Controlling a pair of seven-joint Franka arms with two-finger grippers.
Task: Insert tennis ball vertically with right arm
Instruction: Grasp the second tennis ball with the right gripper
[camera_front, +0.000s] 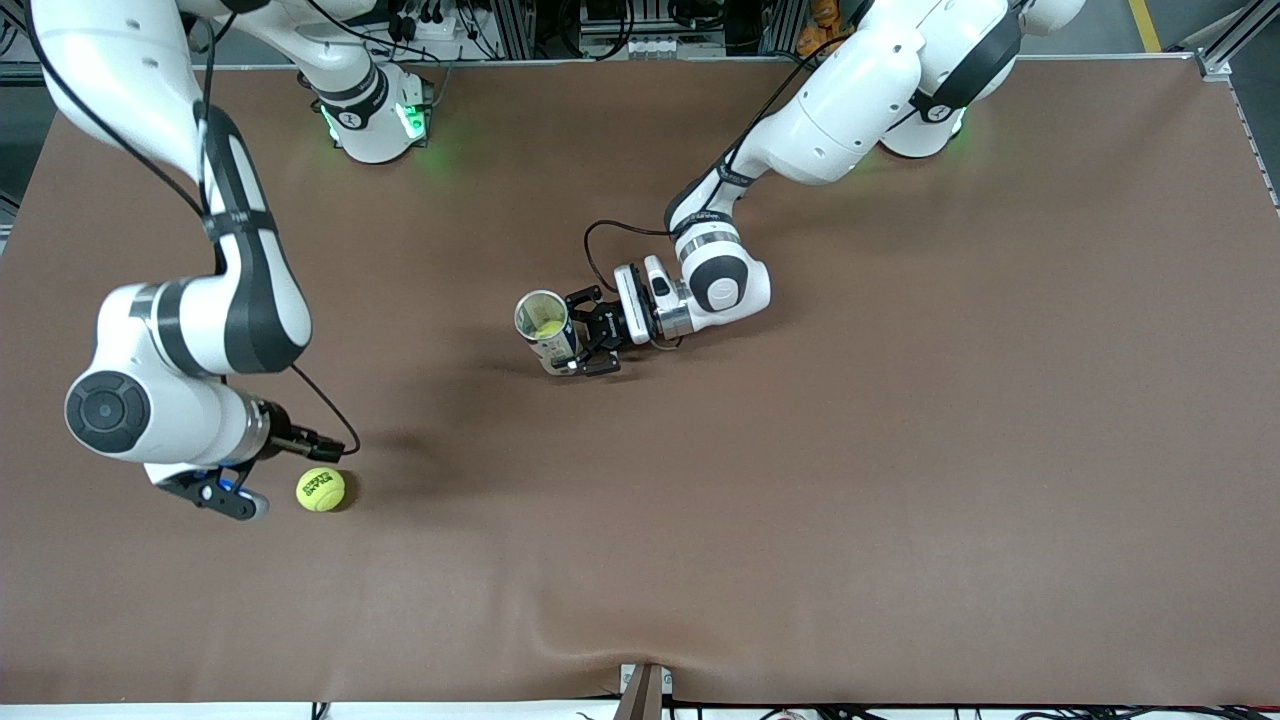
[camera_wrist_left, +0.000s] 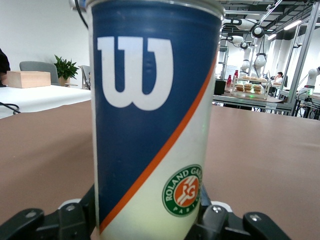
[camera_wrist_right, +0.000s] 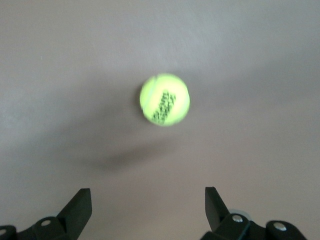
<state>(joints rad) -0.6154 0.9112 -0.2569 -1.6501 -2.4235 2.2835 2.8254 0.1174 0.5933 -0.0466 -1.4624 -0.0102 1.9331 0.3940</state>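
The left hand (camera_front: 578, 343) grips an upright Wilson tennis ball can (camera_front: 545, 328) near the middle of the brown table (camera_front: 900, 450), fingers (camera_wrist_left: 65, 217) pinching its lower wall; the can's open top shows a yellow ball inside. The right hand (camera_front: 235, 490) hangs with fingers spread wide just beside a loose tennis ball (camera_front: 321, 489) on the table toward the right arm's end.

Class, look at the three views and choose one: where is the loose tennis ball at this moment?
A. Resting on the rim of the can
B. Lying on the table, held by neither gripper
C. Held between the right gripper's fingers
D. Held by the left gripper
B. The tennis ball lies on the table beside the open right gripper, while the left gripper is closed on the can.
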